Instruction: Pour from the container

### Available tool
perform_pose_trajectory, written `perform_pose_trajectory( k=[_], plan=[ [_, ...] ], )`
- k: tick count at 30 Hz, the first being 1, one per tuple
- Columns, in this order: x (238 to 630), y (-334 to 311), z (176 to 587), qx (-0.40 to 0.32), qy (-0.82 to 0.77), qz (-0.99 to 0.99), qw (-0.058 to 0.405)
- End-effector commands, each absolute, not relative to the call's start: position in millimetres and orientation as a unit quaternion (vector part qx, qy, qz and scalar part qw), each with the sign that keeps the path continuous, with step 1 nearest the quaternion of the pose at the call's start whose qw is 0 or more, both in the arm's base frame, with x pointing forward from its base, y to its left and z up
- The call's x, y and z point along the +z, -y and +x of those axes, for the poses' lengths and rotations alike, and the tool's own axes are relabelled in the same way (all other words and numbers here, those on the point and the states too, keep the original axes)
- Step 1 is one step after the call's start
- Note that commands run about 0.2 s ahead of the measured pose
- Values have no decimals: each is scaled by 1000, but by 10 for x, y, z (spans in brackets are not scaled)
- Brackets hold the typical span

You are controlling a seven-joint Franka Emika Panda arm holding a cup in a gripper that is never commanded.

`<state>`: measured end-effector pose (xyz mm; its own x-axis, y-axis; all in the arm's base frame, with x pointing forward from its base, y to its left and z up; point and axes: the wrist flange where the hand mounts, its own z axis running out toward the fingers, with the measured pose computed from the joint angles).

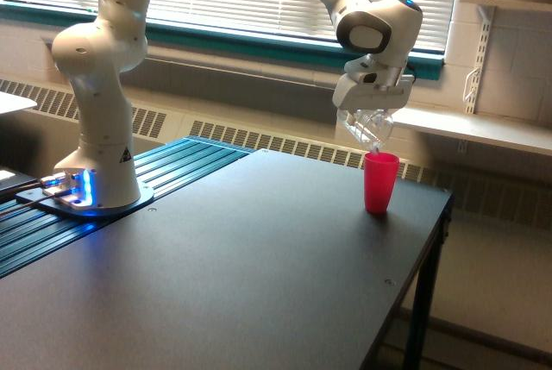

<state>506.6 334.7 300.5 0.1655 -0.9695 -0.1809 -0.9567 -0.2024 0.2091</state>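
While you read these lines, take left and right as the exterior view's own.

Mug: the clear mug (368, 128) hangs tipped steeply under the gripper (371, 109), its lower edge just above the rim of the pink cup (380, 182); you cannot tell from this view whether the two touch.

Grip: the gripper holds the mug from above. The jaws are hidden behind the white housing and the glass, so how narrowly they stand cannot be read, only that the mug hangs from them.

Contents: the glass is too small and full of glare to show what is left inside. No stream or falling pieces can be made out between mug and cup.

Progress: you are, by the tilt and the place, in the pour itself. The carry to the cup looks done; the mug is over the target and turned down.

Left to do: judge the emptying finished only when you can see into the mug; after that it wants righting and lifting clear.

Cup: it stands upright directly below the gripper, near the far right corner of the black table (259, 258).

Further out: the arm's base (90, 193) sits well away to the left of the gripper, on the table's blue-ribbed edge.
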Motion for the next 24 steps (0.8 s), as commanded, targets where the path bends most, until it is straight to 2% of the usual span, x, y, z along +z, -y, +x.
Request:
perform_pose_trajectory(
  k=[1,9,24],
  plan=[
    [2916,-3297,5036,-142,635,759,34],
    [2906,-3308,5004,-127,635,761,46],
    [2987,-3293,5004,-118,643,756,38]
  ],
)
